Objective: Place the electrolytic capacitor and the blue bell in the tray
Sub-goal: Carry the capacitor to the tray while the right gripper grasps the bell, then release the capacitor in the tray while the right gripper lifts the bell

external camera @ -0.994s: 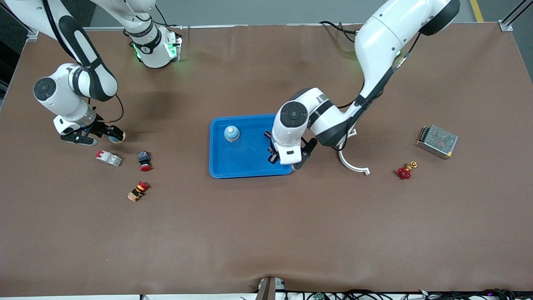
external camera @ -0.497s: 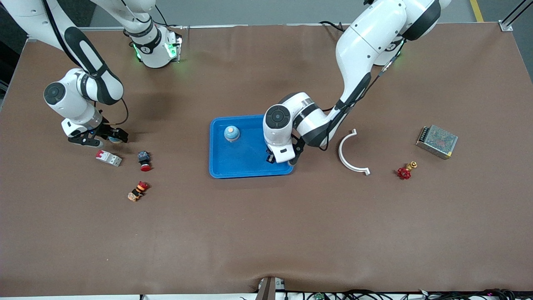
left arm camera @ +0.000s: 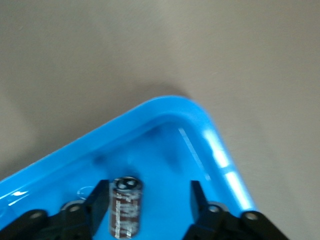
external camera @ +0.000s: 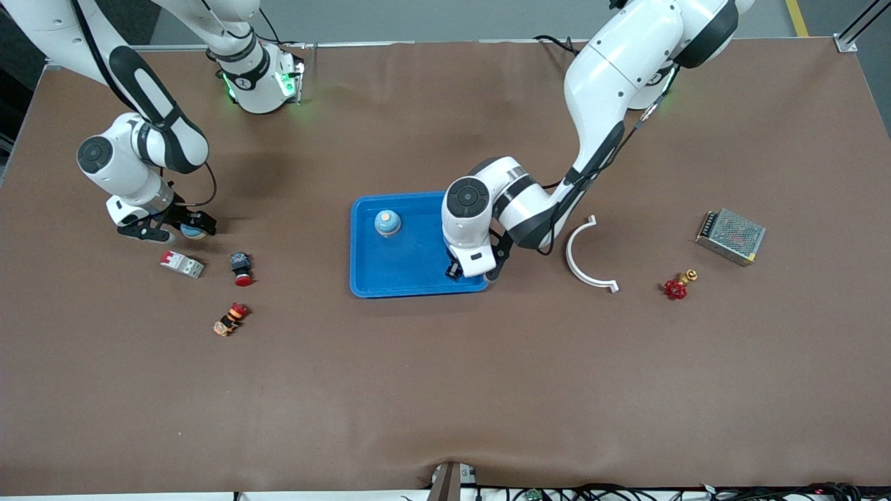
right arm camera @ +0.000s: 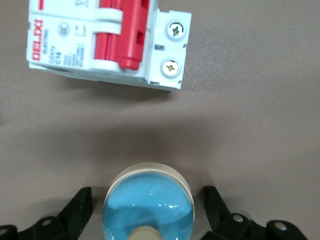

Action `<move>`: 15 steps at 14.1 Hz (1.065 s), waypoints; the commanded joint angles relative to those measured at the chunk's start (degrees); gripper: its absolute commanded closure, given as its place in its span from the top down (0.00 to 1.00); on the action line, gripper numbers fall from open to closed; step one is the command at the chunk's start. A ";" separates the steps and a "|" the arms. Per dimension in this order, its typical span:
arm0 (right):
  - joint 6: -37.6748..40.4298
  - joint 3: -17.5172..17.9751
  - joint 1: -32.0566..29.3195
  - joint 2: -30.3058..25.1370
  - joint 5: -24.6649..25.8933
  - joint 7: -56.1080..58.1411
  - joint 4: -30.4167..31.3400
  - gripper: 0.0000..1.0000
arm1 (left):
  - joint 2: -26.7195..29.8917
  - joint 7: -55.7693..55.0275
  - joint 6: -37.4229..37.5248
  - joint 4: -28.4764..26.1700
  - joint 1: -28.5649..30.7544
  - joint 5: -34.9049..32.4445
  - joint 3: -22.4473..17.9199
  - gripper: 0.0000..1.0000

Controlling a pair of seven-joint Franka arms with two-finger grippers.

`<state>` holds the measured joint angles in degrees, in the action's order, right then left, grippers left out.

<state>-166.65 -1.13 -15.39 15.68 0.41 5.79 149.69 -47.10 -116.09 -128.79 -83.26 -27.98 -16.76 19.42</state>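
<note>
Hiding under the left arm's wrist in the front view, the electrolytic capacitor [left arm camera: 125, 207] is lying in a corner of the tray [left arm camera: 165, 107], cut off at the left wrist view's lower edge. The left gripper [left arm camera: 148, 192] is hovering with fingers apart, one just beside it. The right gripper [right arm camera: 146, 195], fingers spread, is straddling the blue bell [right arm camera: 148, 207] on the table near a circuit breaker [right arm camera: 107, 42], gaps showing both sides.

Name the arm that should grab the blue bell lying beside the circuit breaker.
Right. Its open hand straddles the blue bell near the circuit breaker. The left hand is over the tray, at the electrolytic capacitor.
</note>
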 commanded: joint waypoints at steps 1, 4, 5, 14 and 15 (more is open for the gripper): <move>-0.70 1.13 -1.66 -0.47 0.64 0.27 1.22 0.76 | 4.98 3.48 3.88 0.12 0.29 -2.99 -1.84 1.00; -0.35 1.22 -1.57 -0.47 0.64 0.01 1.05 0.00 | 11.48 13.83 7.59 0.21 4.05 -4.77 -1.93 1.00; -0.26 1.22 -1.49 -0.65 0.64 0.01 0.96 0.00 | 13.77 19.18 8.20 0.21 6.16 -4.60 -1.76 1.00; 24.30 2.27 -0.52 -8.63 0.47 -0.61 -6.14 0.00 | 30.29 52.33 22.42 0.12 17.94 2.51 -1.23 1.00; 28.18 2.28 -0.34 -9.69 0.47 -0.61 -7.73 0.00 | 32.05 56.20 25.05 0.12 19.61 4.44 -1.14 1.00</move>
<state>-145.32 0.27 -15.39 9.30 0.41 5.78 144.14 -19.63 -66.81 -107.59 -81.19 -11.60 -15.63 17.75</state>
